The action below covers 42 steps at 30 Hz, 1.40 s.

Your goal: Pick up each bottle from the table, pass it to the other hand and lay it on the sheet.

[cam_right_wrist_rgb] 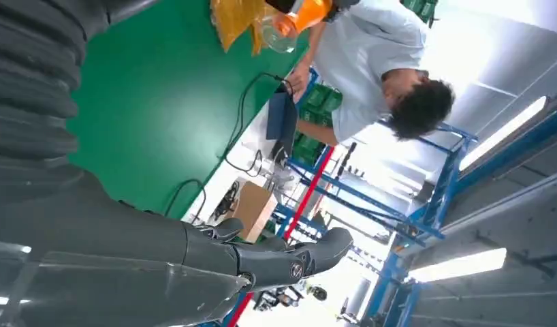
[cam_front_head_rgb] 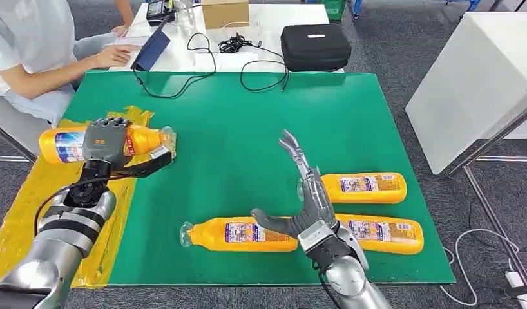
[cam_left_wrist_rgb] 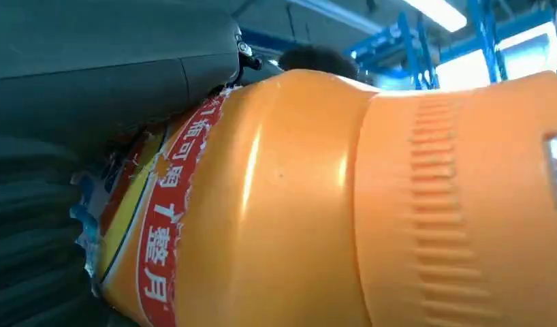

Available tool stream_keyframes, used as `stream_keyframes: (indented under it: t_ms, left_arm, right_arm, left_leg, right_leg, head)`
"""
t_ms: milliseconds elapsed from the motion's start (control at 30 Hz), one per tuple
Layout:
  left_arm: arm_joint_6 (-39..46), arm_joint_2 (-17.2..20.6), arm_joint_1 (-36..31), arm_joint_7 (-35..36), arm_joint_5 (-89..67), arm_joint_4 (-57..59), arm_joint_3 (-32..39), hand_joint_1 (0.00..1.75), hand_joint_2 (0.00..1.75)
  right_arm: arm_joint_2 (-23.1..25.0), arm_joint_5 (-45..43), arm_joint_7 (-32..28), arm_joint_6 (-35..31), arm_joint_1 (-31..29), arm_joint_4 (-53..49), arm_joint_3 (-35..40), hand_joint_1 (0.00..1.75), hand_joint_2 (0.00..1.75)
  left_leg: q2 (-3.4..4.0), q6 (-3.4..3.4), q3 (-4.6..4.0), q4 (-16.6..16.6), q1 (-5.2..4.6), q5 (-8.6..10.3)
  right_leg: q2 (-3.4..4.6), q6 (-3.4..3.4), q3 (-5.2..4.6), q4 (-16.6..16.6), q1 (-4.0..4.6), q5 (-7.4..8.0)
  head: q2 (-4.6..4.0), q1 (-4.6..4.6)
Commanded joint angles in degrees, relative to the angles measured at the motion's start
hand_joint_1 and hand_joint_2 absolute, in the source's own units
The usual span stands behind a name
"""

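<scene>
Left hand (cam_front_head_rgb: 106,143) wraps an orange bottle (cam_front_head_rgb: 105,143) around its labelled middle, fingers over the top, thumb (cam_front_head_rgb: 148,166) hidden under the bottle – bottle is held sideways, clear cap end pointing to 3 o'clock, base to 9 o'clock, over the yellow sheet (cam_front_head_rgb: 26,212) at the left edge of the green mat (cam_front_head_rgb: 235,122). The bottle is held up clear of the sheet. Left wrist view is close on the same bottle's orange body (cam_left_wrist_rgb: 371,204) with the red-edged label against the dark palm (cam_left_wrist_rgb: 92,82). Right hand (cam_front_head_rgb: 303,199) is empty, fingers stretched out straight and apart toward 12 o'clock, thumb splayed to 9 o'clock – it hangs above the mat near three more bottles lying flat: one at 6 o'clock on the mat, cap to the left (cam_front_head_rgb: 238,235), one just right of the hand (cam_front_head_rgb: 364,187), one nearer the front edge at right (cam_front_head_rgb: 383,233). Right wrist view shows that hand's dark fingers (cam_right_wrist_rgb: 289,255) open with nothing in them. Beyond the mat at 12 o'clock, a white table (cam_front_head_rgb: 267,58) with a black case (cam_front_head_rgb: 315,46), cardboard box (cam_front_head_rgb: 225,13), cables (cam_front_head_rgb: 235,44) and a tablet (cam_front_head_rgb: 151,49); a person in a light shirt (cam_front_head_rgb: 29,45) sits at 10 o'clock, hand on the table.
</scene>
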Motion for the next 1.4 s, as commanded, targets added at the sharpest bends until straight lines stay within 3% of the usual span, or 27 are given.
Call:
stream_keyframes:
  t_ms: [33,167,333,367,400,733,933,1100,1400]
  left_arm:
    - [-4.1,0.2,-7.6,-0.3,2.4,17.4,-1.0,1.75,1.75]
    - [-4.8,-1.5,-6.7,-1.6,5.4,20.2,0.9,1.75,1.75]
    - [-5.7,-1.9,-6.5,-1.5,5.4,20.7,0.8,1.75,1.75]
    - [-6.6,-2.1,-6.5,-1.4,5.5,20.8,0.8,1.66,1.75]
    - [-7.5,-2.6,-6.0,-2.2,6.4,21.0,1.2,0.00,1.75]
    - [-9.1,-4.8,-3.9,-3.4,10.7,20.6,2.2,0.00,1.75]
    - [-5.1,-6.3,-3.0,-7.6,17.4,16.0,4.6,0.00,1.75]
    - [-6.7,-9.1,-0.6,-15.6,34.1,2.7,8.4,0.00,1.75]
    - [-8.2,-8.7,0.6,-14.7,35.9,-0.8,7.5,0.00,1.75]
  right_arm:
    - [-0.5,0.4,0.7,0.5,-2.3,3.0,2.0,0.00,1.75]
    - [-2.2,5.6,5.3,1.4,-4.1,7.0,4.1,0.00,1.75]
    - [-2.6,8.0,6.3,1.1,-5.0,8.8,4.9,0.00,1.75]
    - [-2.7,9.0,7.0,1.2,-5.3,9.3,5.2,0.00,1.75]
    - [-3.0,10.7,8.3,1.9,-6.1,10.9,6.2,0.00,1.75]
    - [-4.3,27.5,17.7,0.2,-11.4,20.6,13.2,0.00,1.75]
    - [-4.6,29.5,19.1,2.1,-13.4,25.3,14.7,0.00,1.75]
    - [-5.0,30.2,20.3,3.2,-13.8,28.4,15.7,0.00,1.75]
    - [-5.1,30.4,20.4,3.3,-13.9,28.7,16.1,0.00,1.75]
  left_leg:
    - [0.03,-0.06,0.23,0.0,0.06,-0.11]
    - [0.05,-0.07,0.22,0.0,0.05,-0.08]
    - [-0.02,-0.04,0.09,0.0,0.04,-0.03]
    - [-0.01,-0.06,0.21,0.0,0.06,-0.09]
    - [-0.01,-0.04,0.15,0.0,0.05,-0.06]
    - [0.07,-0.05,0.25,-0.1,0.04,-0.09]
    - [0.00,-0.04,0.16,0.0,0.04,-0.06]
    - [-0.16,-0.04,0.07,0.0,0.06,-0.06]
    - [0.05,-0.05,0.16,0.0,0.03,-0.10]
  right_leg:
    - [-0.02,-0.09,0.24,0.0,0.07,-0.09]
    - [0.01,-0.08,0.24,0.0,0.05,-0.06]
    - [-0.05,-0.05,0.11,0.0,0.04,-0.02]
    - [-0.05,-0.08,0.23,0.0,0.07,-0.08]
    - [-0.03,-0.06,0.17,-0.1,0.06,-0.04]
    - [0.03,-0.06,0.26,-0.1,0.05,-0.05]
    - [-0.03,-0.06,0.20,-0.1,0.05,-0.03]
    - [-0.18,-0.05,0.15,0.0,0.07,-0.07]
    - [0.02,-0.07,0.18,0.0,0.04,-0.06]
  head:
    - [0.00,0.00]
    - [0.00,0.00]
    - [0.00,0.00]
    - [0.00,0.00]
    - [0.00,0.00]
    - [0.00,0.00]
    - [0.00,0.00]
    - [0.00,-0.02]
    - [0.00,-0.02]
